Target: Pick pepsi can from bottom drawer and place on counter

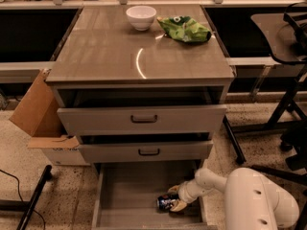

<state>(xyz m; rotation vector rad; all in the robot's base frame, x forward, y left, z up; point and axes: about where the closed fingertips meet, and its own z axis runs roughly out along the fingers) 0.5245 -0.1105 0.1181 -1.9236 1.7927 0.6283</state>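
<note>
Grey-brown wood grain is seen on the glossy top of the bench (pixel 105 56), where a white bowl (pixel 141 17) is set near the back edge and a crumpled green bag (pixel 184 28) is laid just beside it, to its right. Below the top, three grey drawers are stacked. The upper drawer (pixel 96 121) and the middle drawer (pixel 105 153), each fitted with a dark handle, are pulled out slightly. The bottom drawer (pixel 129 195) is pulled out much farther, so that its flat grey floor is exposed.

The can (pixel 165 202), dark blue, is laid on its side on the drawer floor, towards the right wall. The gripper (pixel 176 198) is lowered into the drawer at the can's right end, carried on a white arm (pixel 211 180) that is reached in from the lower right. Its pale fingers (pixel 173 189) are spread apart, one set above the can's end and the other below it; they are not seen to be clamped on it.

A brown cardboard box (pixel 36 109) is placed on the speckled floor (pixel 62 186) against the left side of the cabinet.
</note>
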